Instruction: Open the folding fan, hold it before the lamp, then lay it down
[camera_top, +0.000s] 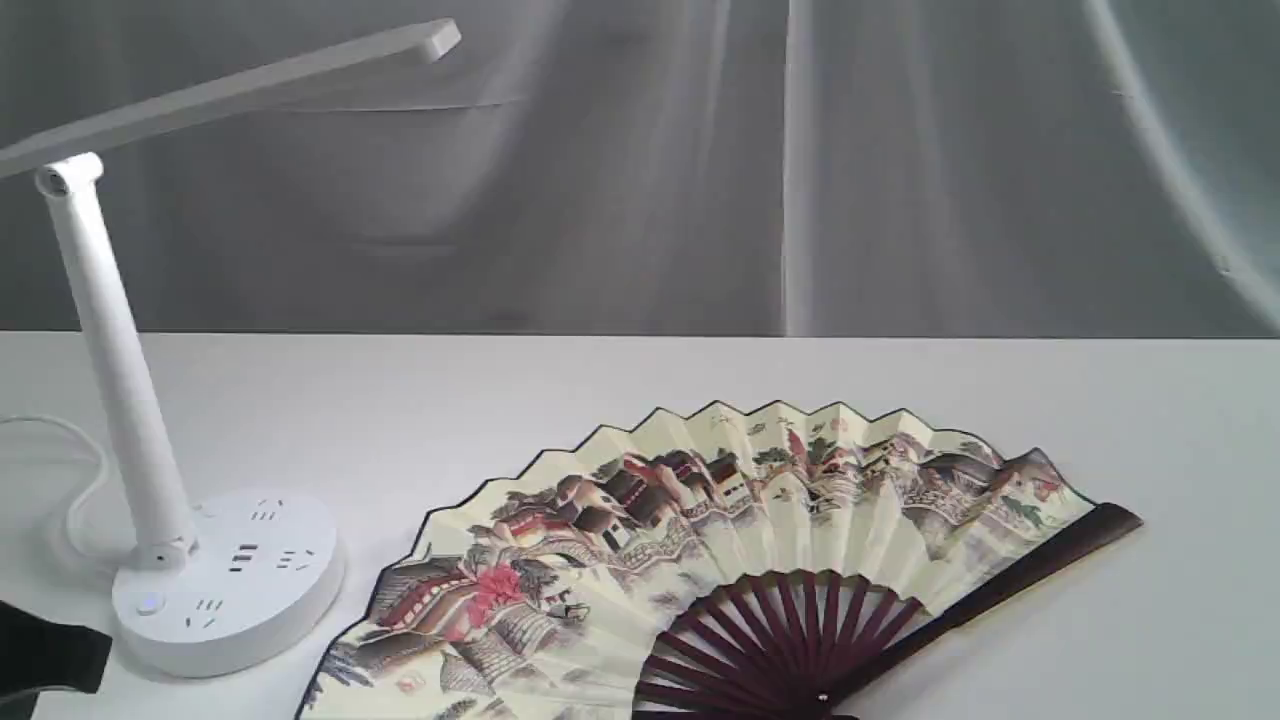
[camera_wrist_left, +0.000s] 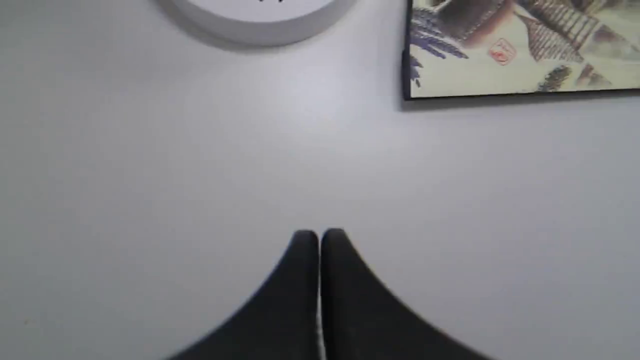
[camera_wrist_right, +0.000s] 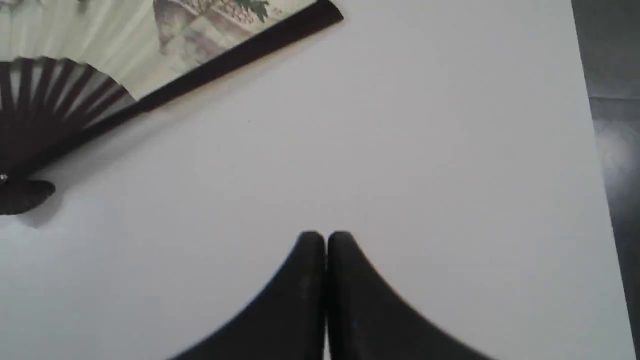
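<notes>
The wide pleated cream paper folding fan (camera_top: 700, 540) looks matt on its printed leaf, with smooth, faintly glossy dark purple-brown wooden ribs, the white bar-headed desk lamp (camera_top: 122, 400) is smooth satin plastic, and the flat white table top (camera_top: 600, 372) is smooth and matt.

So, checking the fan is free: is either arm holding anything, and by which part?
Nothing is held. The left gripper and right gripper have empty, shut jaws, apart from the open folding fan.

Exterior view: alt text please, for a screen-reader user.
An opened folding fan lies flat on a white table, painted side up, pivot toward the camera. A white desk lamp stands left of it, apart, its bar head angled up over the table.
</notes>
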